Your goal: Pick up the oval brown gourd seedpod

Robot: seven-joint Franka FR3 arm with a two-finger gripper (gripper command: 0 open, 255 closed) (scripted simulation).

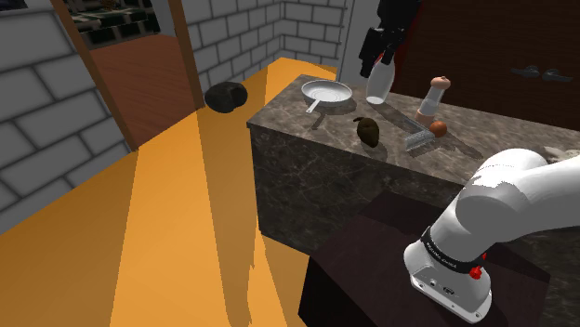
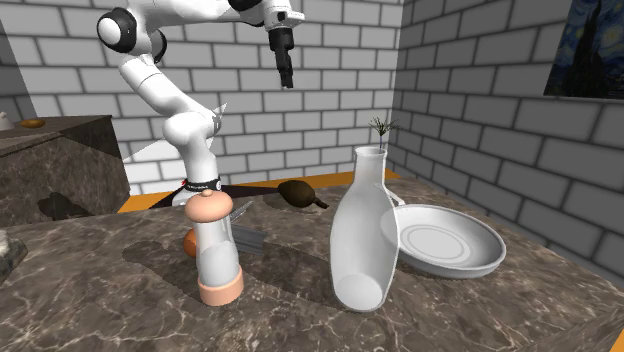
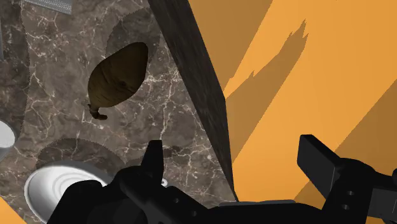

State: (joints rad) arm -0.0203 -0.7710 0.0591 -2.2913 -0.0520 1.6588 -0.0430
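**Shoulder view:** the jaws hang above the marble bench (image 1: 325, 186). The hand's top is cut off by the frame edge, and the tips overlap a white bottle (image 1: 376, 85). The brown seedpod (image 1: 368, 131) lies near the bench's front edge, between a pan (image 1: 327, 91) and a mill (image 1: 434, 96).

**Second exterior view:** the seedpod (image 2: 298, 194) lies beyond the mill and bottle, well below the jaws.

**Wrist view:** the jaws are spread and clasp nothing. The seedpod (image 3: 119, 73) lies ahead of them beside the bench edge. The hand partly hides the pan.
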